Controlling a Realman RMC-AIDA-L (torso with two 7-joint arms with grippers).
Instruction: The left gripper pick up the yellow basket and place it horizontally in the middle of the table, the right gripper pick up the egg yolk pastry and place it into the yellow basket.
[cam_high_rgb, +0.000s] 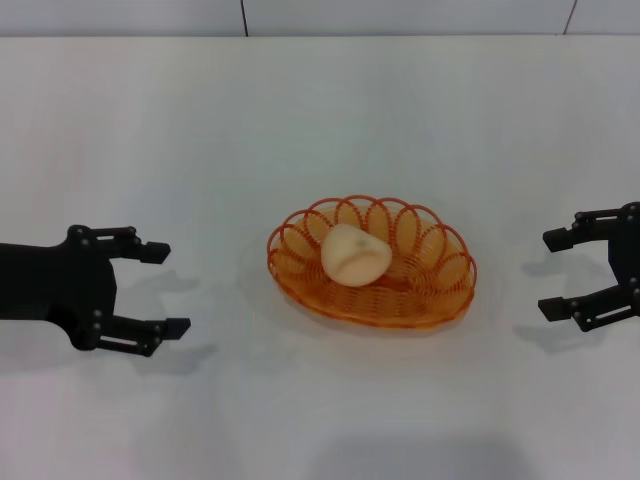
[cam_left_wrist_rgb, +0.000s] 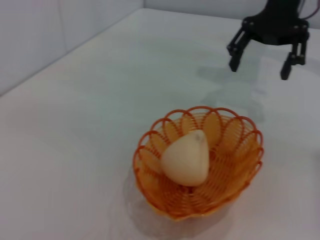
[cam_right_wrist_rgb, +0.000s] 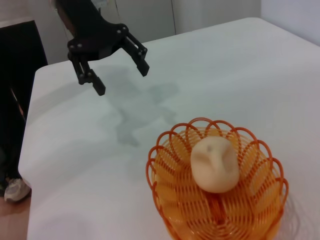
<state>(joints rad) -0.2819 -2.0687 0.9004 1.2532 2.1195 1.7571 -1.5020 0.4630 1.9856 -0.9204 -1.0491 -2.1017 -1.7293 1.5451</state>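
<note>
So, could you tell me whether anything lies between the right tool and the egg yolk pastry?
Only the yellow basket wall: the egg yolk pastry already sits inside it. The right tool is open beside it, with bare table between.

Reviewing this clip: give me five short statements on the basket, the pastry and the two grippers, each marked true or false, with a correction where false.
1. The egg yolk pastry lies inside the yellow basket. True.
2. The left gripper is clamped on the basket's rim. False: it is open, off to the basket's left and apart from it.
3. The right gripper is open and holds nothing. True.
4. The basket is tipped over on its side. False: it sits flat on the table with its opening upward.
5. A second pastry lies on the table beside the basket. False: only one pastry is visible, in the basket.
</note>
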